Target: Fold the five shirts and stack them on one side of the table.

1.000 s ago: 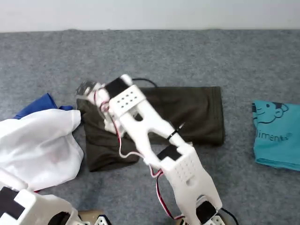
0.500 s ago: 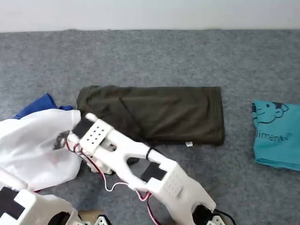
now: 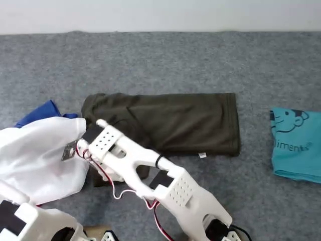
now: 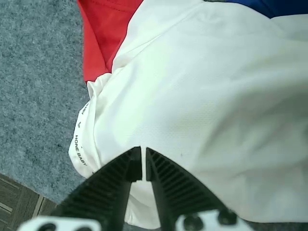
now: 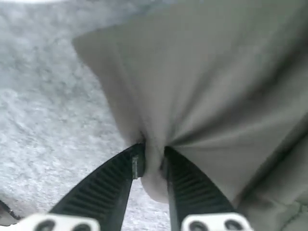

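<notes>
A dark olive shirt (image 3: pixel 185 120) lies spread in the middle of the grey table. My right gripper (image 5: pixel 151 159) is shut on a pinched fold of this olive shirt (image 5: pixel 216 86) at its near left corner; in the high view the right gripper (image 3: pixel 80 150) sits between the olive shirt and a crumpled white shirt (image 3: pixel 40 155). My left gripper (image 4: pixel 143 156) hovers shut, holding nothing, over the white shirt (image 4: pixel 216 96). A red shirt (image 4: pixel 103 33) and a blue shirt (image 4: pixel 279 7) poke out from under the white one. A folded teal shirt (image 3: pixel 296 145) lies at the right edge.
The blue shirt (image 3: pixel 42 113) peeks out behind the white pile at the left. The left arm's base (image 3: pixel 25 223) stands at the near left corner. The table's near edge (image 4: pixel 29 192) lies close to the white shirt. Bare grey carpet stretches across the back.
My right arm swung from the olive shirt's far left corner to its near left corner, came down there, and then shifted slightly. The shirt's far left part is uncovered now.
</notes>
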{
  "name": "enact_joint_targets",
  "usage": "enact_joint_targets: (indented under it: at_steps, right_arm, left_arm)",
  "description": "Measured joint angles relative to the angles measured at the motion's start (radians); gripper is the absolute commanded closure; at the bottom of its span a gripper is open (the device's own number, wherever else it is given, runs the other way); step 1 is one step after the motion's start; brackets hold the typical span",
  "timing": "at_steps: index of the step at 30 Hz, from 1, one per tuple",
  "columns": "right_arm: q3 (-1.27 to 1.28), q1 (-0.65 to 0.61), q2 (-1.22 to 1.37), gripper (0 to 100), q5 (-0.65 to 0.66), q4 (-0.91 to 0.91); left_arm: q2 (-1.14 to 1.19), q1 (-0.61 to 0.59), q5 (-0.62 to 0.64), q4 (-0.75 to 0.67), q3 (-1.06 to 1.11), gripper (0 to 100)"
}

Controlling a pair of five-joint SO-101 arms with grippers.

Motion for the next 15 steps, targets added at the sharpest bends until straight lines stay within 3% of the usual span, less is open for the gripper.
enact_joint_targets:
  at_steps: [4,15]
  right_arm:
    - [0.0,0.031,0.002,98.9,0.003,0.0]
    - [-0.11,0.12,0.002,98.5,0.003,0.054]
  left_arm:
    - [0.0,0.0,0.0,0.0,0.0,96]
    - [0.0,0.0,0.0,0.0,0.0,96]
